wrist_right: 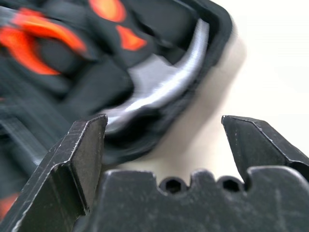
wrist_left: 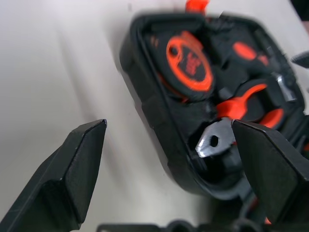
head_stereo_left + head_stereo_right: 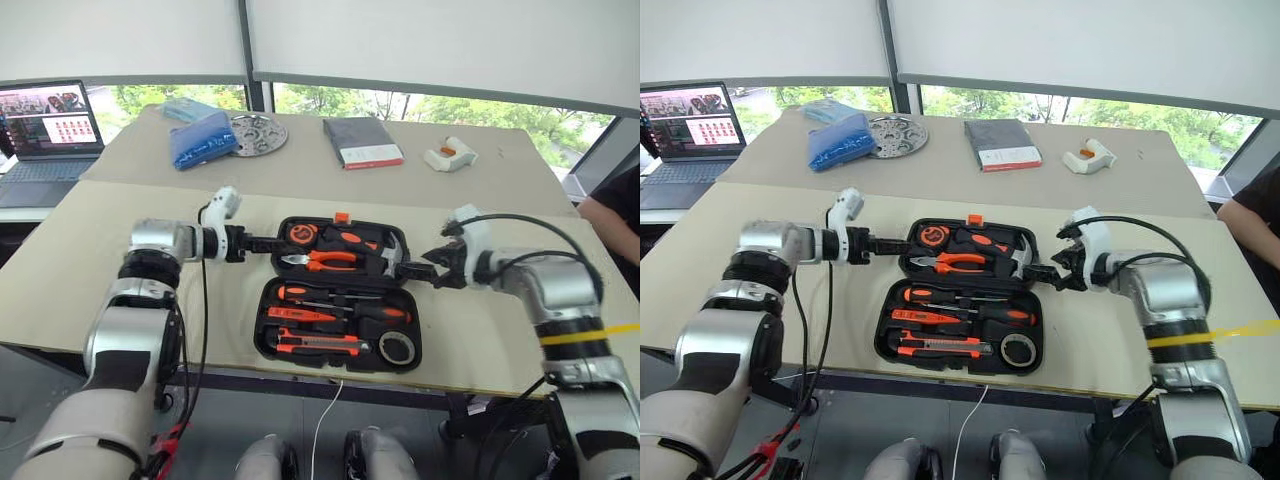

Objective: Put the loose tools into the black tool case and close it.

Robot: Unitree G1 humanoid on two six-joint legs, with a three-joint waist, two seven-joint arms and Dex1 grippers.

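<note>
The black tool case (image 3: 262,318) lies open on the table, its lid half farther away with an orange latch (image 3: 341,217). Slim screwdrivers (image 3: 340,312) and a utility knife (image 3: 320,345) with orange-and-black handles rest in the near half's recesses. Pliers (image 3: 322,262), a tape measure (image 2: 189,63) and a hammer (image 1: 164,82) sit in the far half. My left gripper (image 3: 258,243) is open at the far half's left edge, and its wall stands between the fingers (image 2: 77,169). My right gripper (image 3: 415,270) is open at the far half's right corner, holding nothing.
Behind the case lie a dark grey book (image 3: 362,142), a blue bag (image 3: 203,140), a round metal plate (image 3: 258,133) and a small white-and-orange object (image 3: 450,155). A laptop (image 3: 45,130) stands far left. A person's arm (image 3: 615,215) shows at the right edge.
</note>
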